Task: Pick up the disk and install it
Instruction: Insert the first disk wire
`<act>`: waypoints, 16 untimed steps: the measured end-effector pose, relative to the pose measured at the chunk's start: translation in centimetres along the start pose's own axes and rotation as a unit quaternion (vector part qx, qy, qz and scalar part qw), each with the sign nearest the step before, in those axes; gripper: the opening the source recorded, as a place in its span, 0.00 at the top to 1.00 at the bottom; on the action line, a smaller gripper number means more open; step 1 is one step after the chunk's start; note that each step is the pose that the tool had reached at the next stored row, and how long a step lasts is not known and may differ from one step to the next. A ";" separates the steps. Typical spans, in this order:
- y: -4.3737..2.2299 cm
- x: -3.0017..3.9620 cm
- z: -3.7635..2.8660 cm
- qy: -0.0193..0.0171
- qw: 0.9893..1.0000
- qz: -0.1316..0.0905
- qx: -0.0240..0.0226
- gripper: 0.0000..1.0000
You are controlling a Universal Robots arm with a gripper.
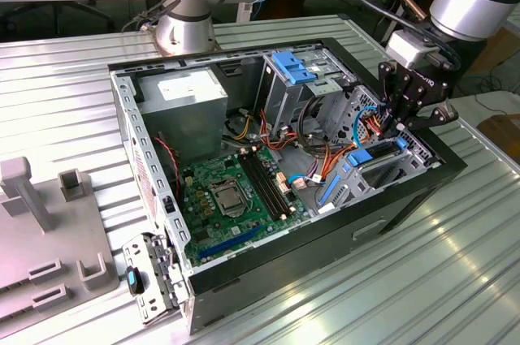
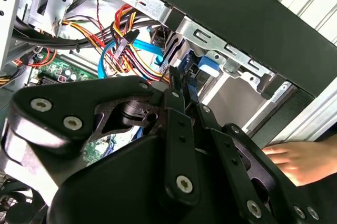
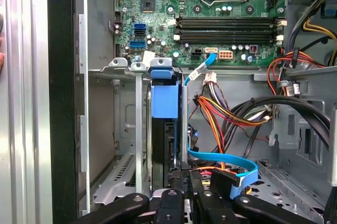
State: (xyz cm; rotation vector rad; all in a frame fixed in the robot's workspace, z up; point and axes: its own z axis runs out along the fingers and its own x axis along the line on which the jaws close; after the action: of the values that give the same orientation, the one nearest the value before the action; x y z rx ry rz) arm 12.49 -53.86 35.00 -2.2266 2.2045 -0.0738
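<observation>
Closest to the lens in both wrist views is the black gripper (image 3: 181, 179), reaching down into the open computer case (image 1: 390, 215) at the end of the disk (image 3: 164, 103). Whether it is clamped on the disk or only pressed against it I cannot tell. That disk stands on edge in the metal drive cage (image 3: 126, 129), its bright blue carrier facing up between the cage's grey walls. In the exterior view the cage sits at the near right corner of the case, on the exterior view's right. A flat blue data cable (image 3: 226, 161) curls just beside the gripper, near a bundle of red, orange and yellow wires (image 3: 221, 113). Farther into the case lies the green motherboard (image 3: 231, 2), flat on the case floor. The second wrist view shows a person's hand (image 2: 297, 161) resting outside the black case wall. The case stands on a ribbed metal table (image 1: 73, 85), with a grey slotted fixture (image 1: 49, 231) at the exterior view's left and a silver robot base (image 1: 191, 12) behind the case.
</observation>
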 end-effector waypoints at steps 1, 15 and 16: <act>0.00 0.00 -0.01 0.000 1.000 0.000 0.000 0.84; 0.02 1.15 0.03 0.000 1.000 0.002 -0.003 0.84; 0.02 1.16 0.03 0.000 1.000 0.002 -0.003 0.84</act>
State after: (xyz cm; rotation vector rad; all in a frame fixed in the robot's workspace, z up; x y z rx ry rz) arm 12.47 -55.02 35.01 -2.2257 2.2115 -0.0669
